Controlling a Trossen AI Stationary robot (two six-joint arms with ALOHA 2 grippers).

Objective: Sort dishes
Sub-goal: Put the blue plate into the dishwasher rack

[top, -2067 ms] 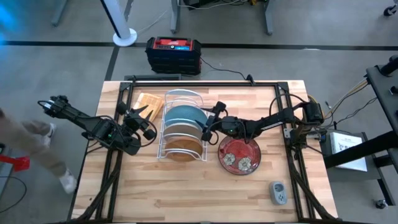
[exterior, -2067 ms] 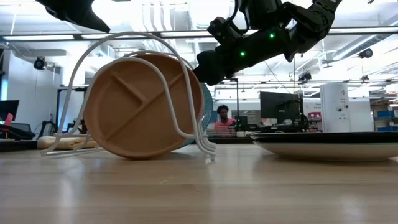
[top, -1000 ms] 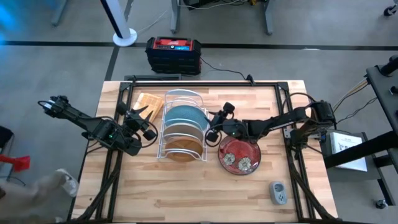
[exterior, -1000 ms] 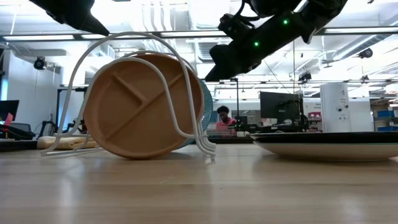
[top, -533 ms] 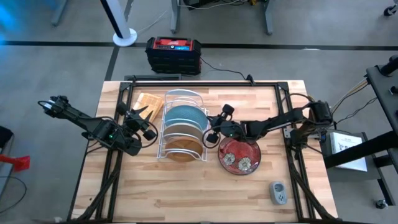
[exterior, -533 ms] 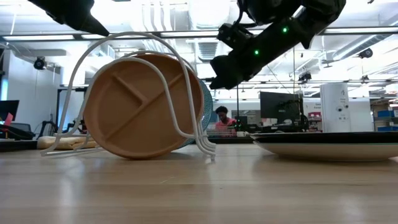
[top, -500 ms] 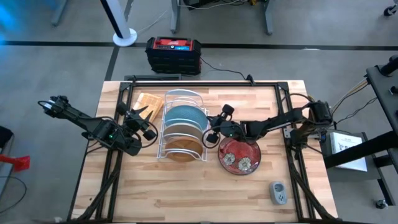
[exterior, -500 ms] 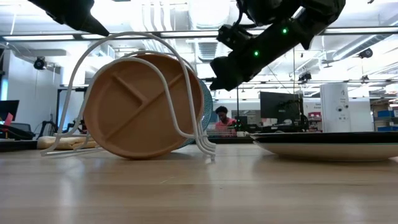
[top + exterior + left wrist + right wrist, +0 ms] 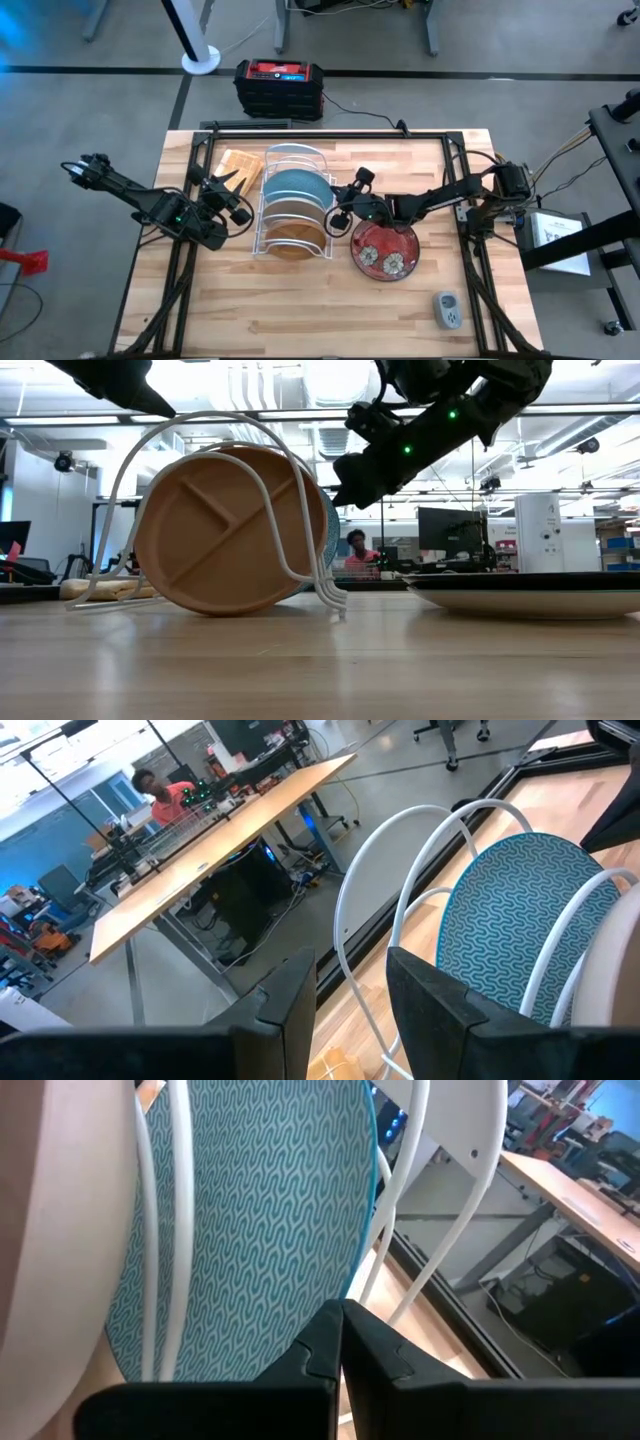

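A white wire rack (image 9: 293, 215) holds a teal patterned plate (image 9: 298, 187) and a brown wooden divided plate (image 9: 225, 530), both standing on edge between its wires. A red flowered plate (image 9: 385, 250) lies flat on the table to the rack's right. My right gripper (image 9: 340, 215) is shut and hovers at the rack's right side, its tips close to the teal plate's rim (image 9: 365, 1200). My left gripper (image 9: 228, 192) is open and empty to the left of the rack. It looks at the teal plate (image 9: 520, 920) through the wires. My right gripper's shut fingertips (image 9: 335, 1325) stand right at the teal plate's rim, coming level from the table's right. I cannot tell whether they touch it.
A tan waffle-textured block (image 9: 235, 170) lies behind the left gripper, near the rack's far left corner. A small grey device (image 9: 447, 310) lies at the near right. A pale plate face (image 9: 60, 1230) shows beside the teal plate. Bare wood lies along the near edge.
My right gripper has sunk a little and edged toward the rack's right side. The plates and the rack have stayed where they were.
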